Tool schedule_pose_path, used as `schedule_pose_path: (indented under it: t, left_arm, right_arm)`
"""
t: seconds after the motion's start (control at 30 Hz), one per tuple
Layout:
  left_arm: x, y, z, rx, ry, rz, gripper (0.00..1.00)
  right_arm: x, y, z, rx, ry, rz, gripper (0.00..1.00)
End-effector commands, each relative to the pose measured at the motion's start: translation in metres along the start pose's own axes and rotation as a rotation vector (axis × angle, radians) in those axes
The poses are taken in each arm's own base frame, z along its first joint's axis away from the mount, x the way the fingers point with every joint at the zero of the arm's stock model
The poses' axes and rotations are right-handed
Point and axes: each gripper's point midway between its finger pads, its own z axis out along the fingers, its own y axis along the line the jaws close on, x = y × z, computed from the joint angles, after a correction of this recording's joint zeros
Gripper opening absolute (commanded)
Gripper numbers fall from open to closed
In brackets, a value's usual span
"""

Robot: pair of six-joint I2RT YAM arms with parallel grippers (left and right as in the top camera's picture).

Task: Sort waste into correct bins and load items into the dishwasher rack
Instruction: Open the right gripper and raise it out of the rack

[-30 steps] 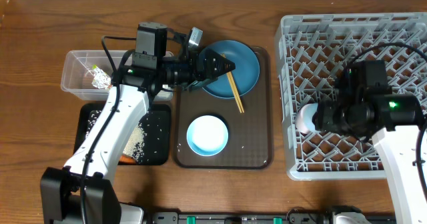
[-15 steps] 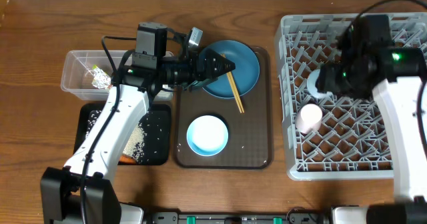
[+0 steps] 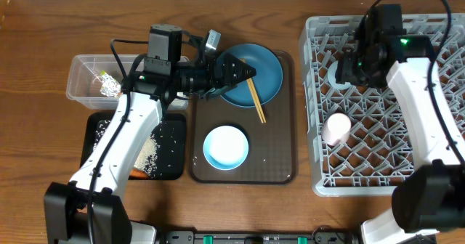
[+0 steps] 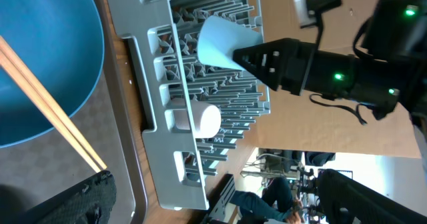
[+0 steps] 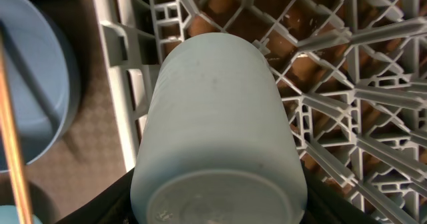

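The right end effector [image 3: 349,71] is gripping the light-blue cup [image 5: 220,117] with its fingers closed around the base end. It is holding the cup over the far left part of the dishwasher rack [image 3: 323,182], just inside the left wall, and whether the cup is touching the lattice cannot be told. Holding it by the base is probably leaving the mouth free to go down over the pegs. The cup's long axis is running in line with the fingers, with the base toward the wrist. The mouth is pointing away, tilting down toward the lattice floor and the rack's left wall. The pink-white cup [image 3: 336,128] is standing upside down in the rack nearer the front, apart from the held cup. The left end effector [image 3: 245,71] is hovering over the dark-blue plate [image 3: 270,77] and carrying nothing visible, though whether its fingers are parted cannot be told. The chopsticks [image 3: 256,101] are lying across the plate's rim. The pale-blue bowl [image 3: 226,147] is sitting on the brown tray [image 3: 280,164] on the table [image 3: 43,41], probably awaiting loading.
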Motion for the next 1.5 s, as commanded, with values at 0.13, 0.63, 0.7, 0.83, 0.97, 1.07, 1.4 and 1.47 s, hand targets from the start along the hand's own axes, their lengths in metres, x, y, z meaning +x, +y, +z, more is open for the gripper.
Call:
schedule_pose_path:
  t: [0.13,0.63,0.7,0.83,0.97,1.07,1.4,1.47]
  left_arm:
    - [-0.001,0.005,0.0,-0.01,-0.004,-0.001,0.98]
    - [-0.001,0.005,0.0,-0.01,-0.004,-0.001,0.98]
    - [-0.001,0.005,0.0,-0.01,-0.004,-0.001,0.98]
    - [-0.001,0.005,0.0,-0.01,-0.004,-0.001,0.98]
    - [-0.001,0.005,0.0,-0.01,-0.004,-0.001,0.98]
    - [-0.001,0.005,0.0,-0.01,-0.005,-0.001,0.98]
    - [-0.001,0.005,0.0,-0.01,-0.004,-0.001,0.98]
    - [-0.001,0.005,0.0,-0.01,-0.004,-0.001,0.98]
  right_arm:
    - [-0.001,0.009,0.009,0.008,0.02,-0.045,0.01]
    - [0.012,0.008,0.022,0.013,0.055,-0.049,0.01]
    - [0.012,0.008,0.024,0.013,0.051,-0.05,0.01]
    - [0.012,0.009,0.024,0.012,0.05,-0.052,0.02]
    - [0.013,0.011,0.024,0.011,0.055,-0.056,0.06]
    - [0.014,0.011,0.024,0.012,0.06,-0.057,0.17]
    - [0.017,0.012,0.023,0.012,0.07,-0.061,0.57]
    - [0.017,0.012,0.023,0.012,0.07,-0.061,0.61]
